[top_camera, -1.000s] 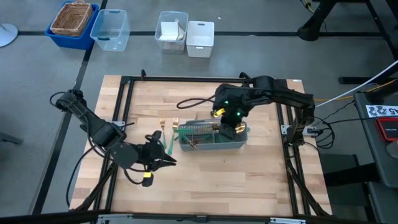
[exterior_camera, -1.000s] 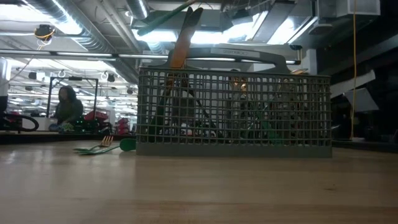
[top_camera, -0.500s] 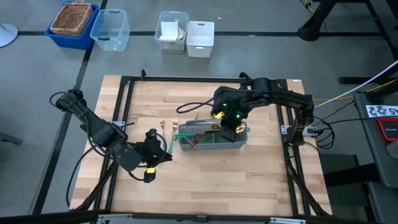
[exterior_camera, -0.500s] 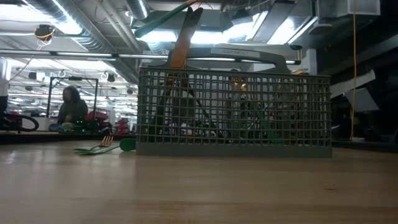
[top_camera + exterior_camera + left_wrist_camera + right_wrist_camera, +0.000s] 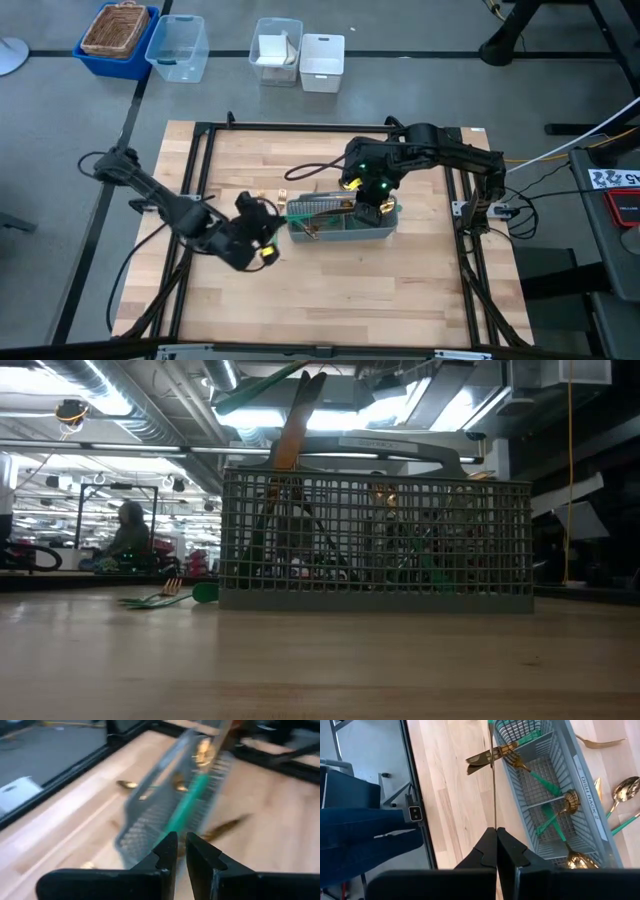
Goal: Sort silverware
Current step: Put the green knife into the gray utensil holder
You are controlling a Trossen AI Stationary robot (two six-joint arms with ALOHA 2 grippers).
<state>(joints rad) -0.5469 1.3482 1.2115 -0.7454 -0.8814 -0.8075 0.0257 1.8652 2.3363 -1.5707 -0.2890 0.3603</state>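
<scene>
1. Here, the left gripper (image 5: pixel 268 240) is above the wooden table (image 5: pixel 330 290), just beside the left end of the grey mesh caddy (image 5: pixel 342 222). In the left wrist view its two dark fingers (image 5: pixel 168 851) are pressed almost together with nothing between them; the slim teal handle beyond them is that of the knife in the right gripper.
2. The right gripper (image 5: pixel 362 212) hangs over the right half of the caddy. In the right wrist view its fingers (image 5: pixel 489 851) are pressed together on a thin gold knife (image 5: pixel 490 756), which it holds by the blade; the teal handle is far from the gripper, next to the outer wall of the caddy.
3. Inside the caddy, the right wrist view shows a fork with teal handle (image 5: pixel 532 772) in one compartment and a gold spoon with teal handle (image 5: pixel 561 806) lying across the divider to the next compartment. Another gold spoon bowl (image 5: pixel 577 861) lies at the end nearest the camera.
4. On the table beside the caddy, on the far side from the right gripper, there are a gold fork (image 5: pixel 600 742) and gold spoons with teal handles (image 5: pixel 624 792).
5. In the low view the caddy stands upright on the table, and gold knife blades stick out above its rim. A teal-handled fork (image 5: pixel 165 596) lies flat on the table just beside its left end.
6. A person (image 5: pixel 128 532) is in the room behind the table.
</scene>
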